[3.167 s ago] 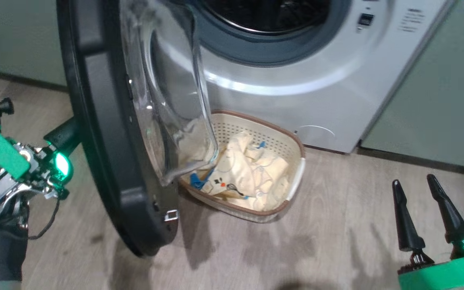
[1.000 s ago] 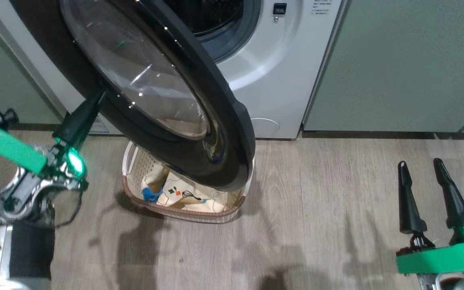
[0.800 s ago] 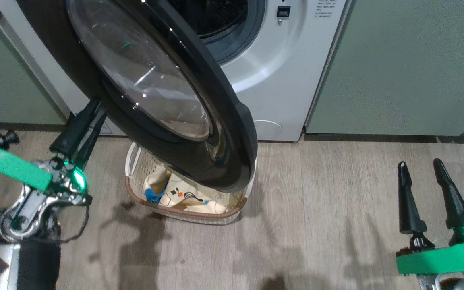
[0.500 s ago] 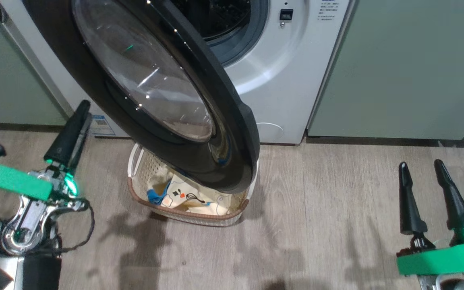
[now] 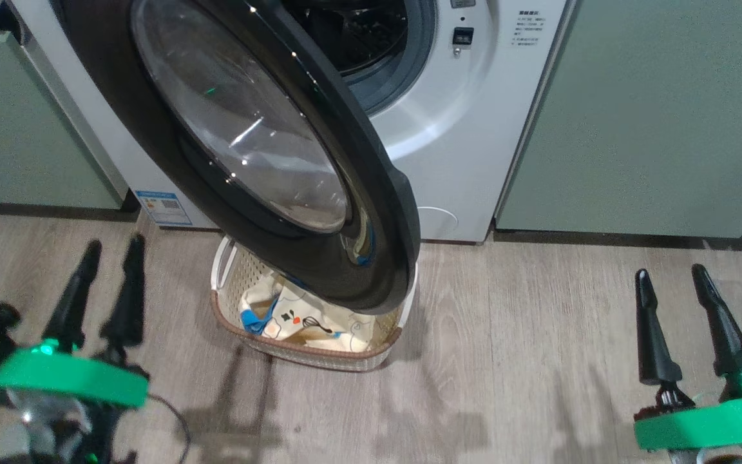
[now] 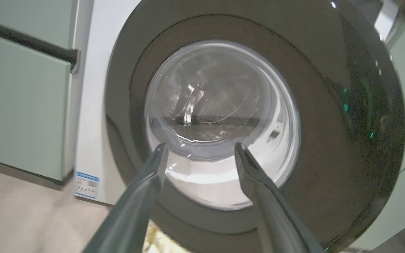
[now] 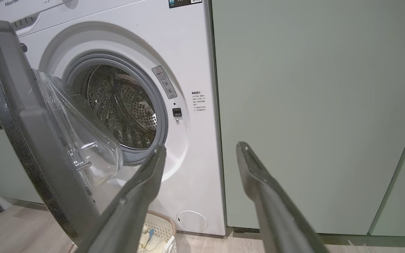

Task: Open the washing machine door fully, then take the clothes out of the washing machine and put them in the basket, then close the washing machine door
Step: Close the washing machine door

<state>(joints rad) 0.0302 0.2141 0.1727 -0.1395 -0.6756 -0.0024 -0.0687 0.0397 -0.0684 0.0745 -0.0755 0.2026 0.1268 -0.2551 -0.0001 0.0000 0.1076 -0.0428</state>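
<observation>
Washing machine door (image 5: 384,212): likely stiff, heavy, slick; I'd push its black rim. My left fingers (image 5: 127,290) and right fingers (image 5: 649,328): spread, empty.

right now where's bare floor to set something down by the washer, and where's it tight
Widest free patch: wood floor between the basket and the right gripper, in front of the pale green cabinet. A narrower strip runs between the left gripper and the basket. Crowded: the washing machine door hangs over the basket, which holds the clothes.

Head above, wrists perhaps nearer door (image 6: 329,105)
</observation>
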